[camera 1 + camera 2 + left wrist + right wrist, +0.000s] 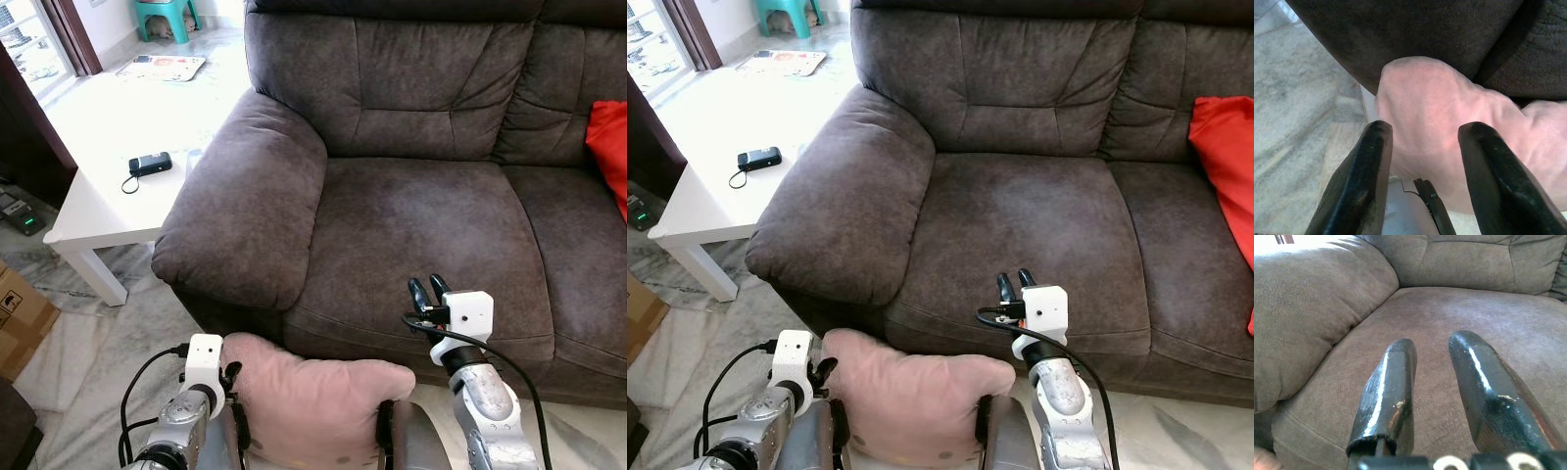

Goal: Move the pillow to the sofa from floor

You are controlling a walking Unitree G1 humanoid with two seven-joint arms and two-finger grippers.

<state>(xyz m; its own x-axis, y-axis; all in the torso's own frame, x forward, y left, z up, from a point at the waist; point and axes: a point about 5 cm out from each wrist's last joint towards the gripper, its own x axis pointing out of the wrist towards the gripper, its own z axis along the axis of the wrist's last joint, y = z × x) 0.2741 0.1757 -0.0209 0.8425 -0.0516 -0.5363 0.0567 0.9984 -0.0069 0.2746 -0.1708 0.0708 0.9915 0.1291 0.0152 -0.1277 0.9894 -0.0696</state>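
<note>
Lying on the floor against the front of the big brown soft sofa [411,196]: soft pink pillow [313,401]. Left gripper [1422,171] spread wide just beside its left corner, gripping nothing. Right gripper [428,293] parted over the seat's front edge, empty.

Floor [147,313]: pale marbled tile in front of me; a pink pillow [313,397] lies on it, pressed against the sofa's front.
Sofa [411,215]: dark brown, with a wide padded arm; a red cushion [612,147] rests at the far right of its seat.
White side table [108,206]: stands on the floor just beside the sofa arm; a small black device [150,164] with a cord lies on top.
Far floor: a flat printed mat [162,67].
</note>
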